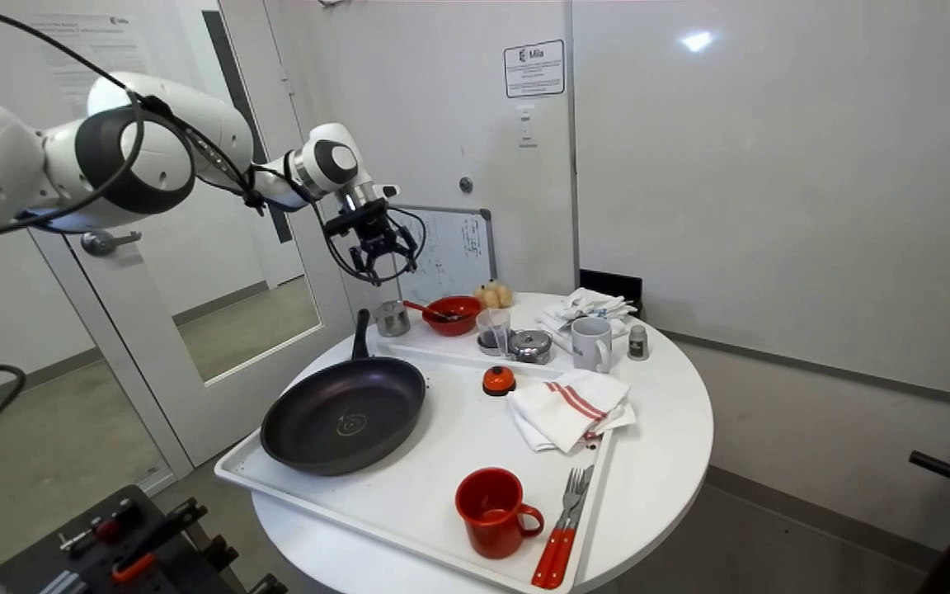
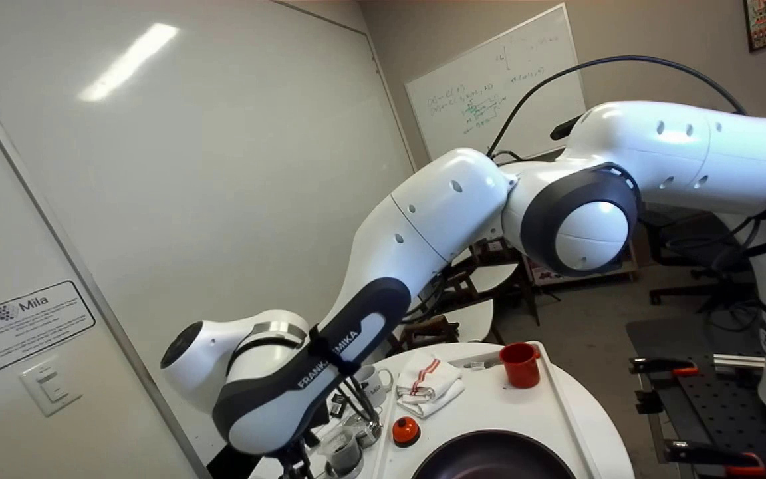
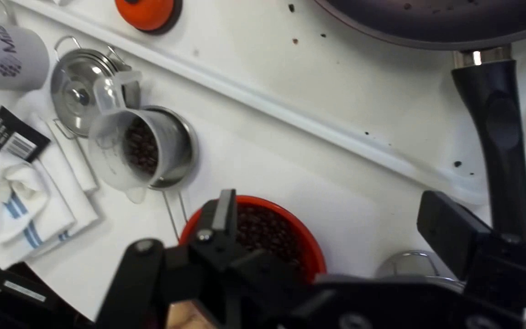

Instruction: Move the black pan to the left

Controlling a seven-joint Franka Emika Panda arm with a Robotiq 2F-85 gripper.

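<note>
Black pan (image 1: 343, 417) on white tray (image 1: 434, 474); gripper (image 3: 329, 212) over table (image 1: 669, 412), jaws apart

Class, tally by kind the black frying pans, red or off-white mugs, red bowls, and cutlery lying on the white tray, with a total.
Frying pans: 1 (large round black frying pan)
Mugs: 1 (glossy red mug)
Bowls: 0
Cutlery: 2 (red-handled metal fork; beside it a red-handled metal piece, likely a knife)
Total: 4
</note>
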